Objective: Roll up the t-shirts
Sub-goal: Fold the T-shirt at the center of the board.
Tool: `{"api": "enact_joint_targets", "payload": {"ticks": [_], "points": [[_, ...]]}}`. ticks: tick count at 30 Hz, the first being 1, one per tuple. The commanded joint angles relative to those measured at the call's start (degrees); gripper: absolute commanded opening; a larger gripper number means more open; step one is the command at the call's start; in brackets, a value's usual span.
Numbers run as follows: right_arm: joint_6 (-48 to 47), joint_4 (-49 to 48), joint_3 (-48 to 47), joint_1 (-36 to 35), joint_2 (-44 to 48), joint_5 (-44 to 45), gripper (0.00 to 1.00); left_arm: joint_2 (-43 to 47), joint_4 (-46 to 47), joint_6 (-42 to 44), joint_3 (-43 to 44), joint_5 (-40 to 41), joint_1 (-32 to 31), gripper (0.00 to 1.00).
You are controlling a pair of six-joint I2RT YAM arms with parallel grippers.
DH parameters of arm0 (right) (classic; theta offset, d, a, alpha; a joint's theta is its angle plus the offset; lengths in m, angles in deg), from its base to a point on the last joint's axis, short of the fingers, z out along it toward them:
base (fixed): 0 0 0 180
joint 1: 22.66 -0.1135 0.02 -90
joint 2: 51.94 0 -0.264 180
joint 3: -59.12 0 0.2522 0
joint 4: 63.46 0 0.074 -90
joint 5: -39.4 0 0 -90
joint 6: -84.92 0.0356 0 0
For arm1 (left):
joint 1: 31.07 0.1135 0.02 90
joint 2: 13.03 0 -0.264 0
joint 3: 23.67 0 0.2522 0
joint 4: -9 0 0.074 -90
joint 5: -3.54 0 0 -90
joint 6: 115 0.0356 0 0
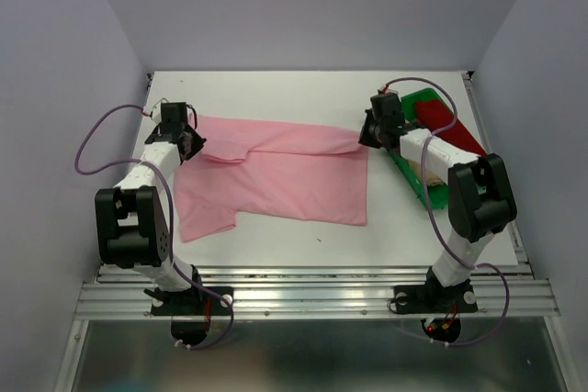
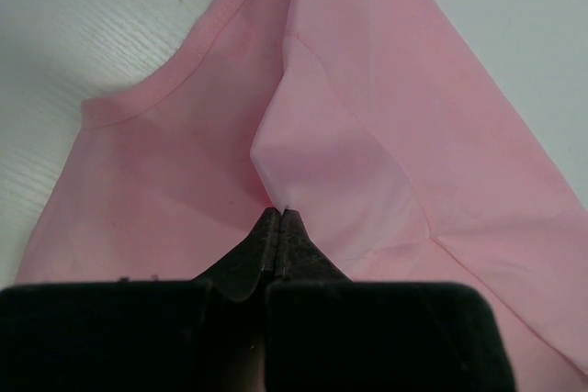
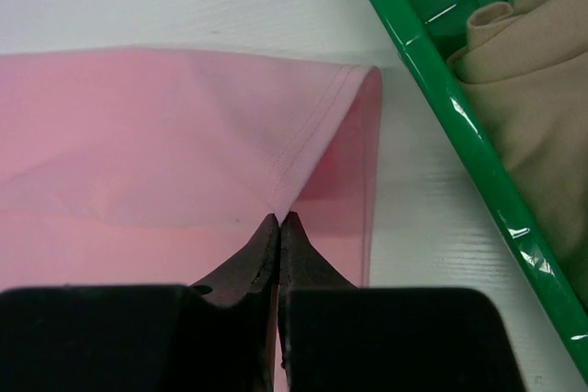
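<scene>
The pink t-shirt (image 1: pixel 276 181) is lying spread across the middle of the table (image 1: pixel 303 89), its long axis running from the left edge towards the right edge, parallel to the near edge; its far border is sitting doubled over as a narrow band, and the rest of the cloth is spreading from that band towards the near edge. The left gripper (image 2: pixel 278 218) is pinching the band's left end, jaws pressed together on a raised pleat of pink cloth beside a stitched border; the right gripper (image 3: pixel 278 219) is clamping the band's right end, jaws together on the stitched hem where it is folding back. Each arm is therefore holding its own end of the long axis, neither nearer than the other. Judging from this, the roll is calling for both ends to travel together towards the near edge, across the short axis. Just beside the shirt's right end, apart from it, the green tray (image 3: pixel 459 126) is holding a beige shirt (image 3: pixel 533 71) and a dark red shirt (image 1: pixel 441 117).
</scene>
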State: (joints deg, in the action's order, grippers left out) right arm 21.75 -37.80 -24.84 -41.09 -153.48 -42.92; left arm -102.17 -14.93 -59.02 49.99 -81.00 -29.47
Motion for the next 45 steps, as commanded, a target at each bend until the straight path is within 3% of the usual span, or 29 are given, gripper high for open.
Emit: {"api": "enact_joint_targets", "payload": {"ticks": [1,4,5,6,7,8,10,12,16,19,20,21,22,23,25,27,30,35,45], "points": [[0.2,-2.7,1.2,0.3,1.9,-0.8,0.01,1.3,0.2,-1.6,-0.9,1.0,0.2,0.0],[0.5,-2.7,2.0,0.3,2.3,-0.6,0.01,0.7,-2.0,-1.8,-0.5,2.5,0.2,0.04],[0.5,-2.7,2.3,0.3,2.5,-0.7,0.01,1.0,-2.4,-1.8,-0.4,2.7,0.2,0.12],[0.6,-2.7,2.9,0.3,2.7,-0.7,0.12,1.3,-3.5,-1.8,-0.4,2.8,0.2,0.19],[0.5,-2.7,3.1,0.3,2.9,-0.8,0.21,1.6,-4.1,-1.8,-0.7,2.6,0.2,0.31],[0.5,-2.7,3.4,0.3,3.4,-1.1,0.32,2.6,-4.9,-1.8,-0.8,2.4,0.2,0.54],[0.2,-2.6,3.9,0.3,4.2,-1.4,0.44,3.8,-5.9,-1.7,-1.3,2.3,0.2,0.73],[0.1,-2.6,3.8,0.3,5.7,-1.4,0.55,6.2,-7.4,-1.5,-0.9,2.7,0.2,0.75],[0.2,-2.1,2.5,0.3,8.1,-1.3,0.63,9.6,-8.9,-0.9,1.0,5.8,0.2,0.75],[0.2,-2.1,0.3,0.3,8.5,-2.1,0.64,9.6,-7.6,0.4,3.4,6.1,0.2,0.69],[0.3,-1.9,-0.4,0.3,8.0,-2.2,0.64,7.9,-7.2,0.6,4.3,5.7,0.2,0.62],[0.3,-1.9,-1.7,0.3,7.2,-2.6,0.63,6.8,-6.6,0.9,5.8,4.6,0.2,0.52],[0.4,-2.0,-2.1,0.3,6.6,-2.8,0.61,4.4,-6.1,1.1,6.6,3.9,0.1,0.29],[0.4,-2.0,-2.7,0.3,6.0,-2.9,0.56,3.3,-5.7,1.1,7.6,3.3,0.0,0.16],[0.3,-1.9,-4.3,-0.3,3.5,-3.2,0.36,0.9,-4.8,1.4,10.0,1.7,-0.3,0.0],[0.5,-1.9,-5.9,-0.3,1.7,-3.6,0.17,-2.5,-3.6,1.6,11.3,-0.3,-0.5,0.0],[0.5,-1.8,-7.6,-0.3,-2.0,-3.8,0.05,-7.3,-3.0,2.0,13.9,-1.7,-0.6,0.0],[-0.3,0.6,-12.8,-0.3,-8.5,-3.6,0.03,-15.0,-2.6,2.6,17.7,-3.5,-0.6,0.0],[-3.4,2.8,-16.4,-0.3,-18.3,5.6,0.02,-24.6,-6.7,4.1,22.5,1.7,-0.5,0.0]]}}
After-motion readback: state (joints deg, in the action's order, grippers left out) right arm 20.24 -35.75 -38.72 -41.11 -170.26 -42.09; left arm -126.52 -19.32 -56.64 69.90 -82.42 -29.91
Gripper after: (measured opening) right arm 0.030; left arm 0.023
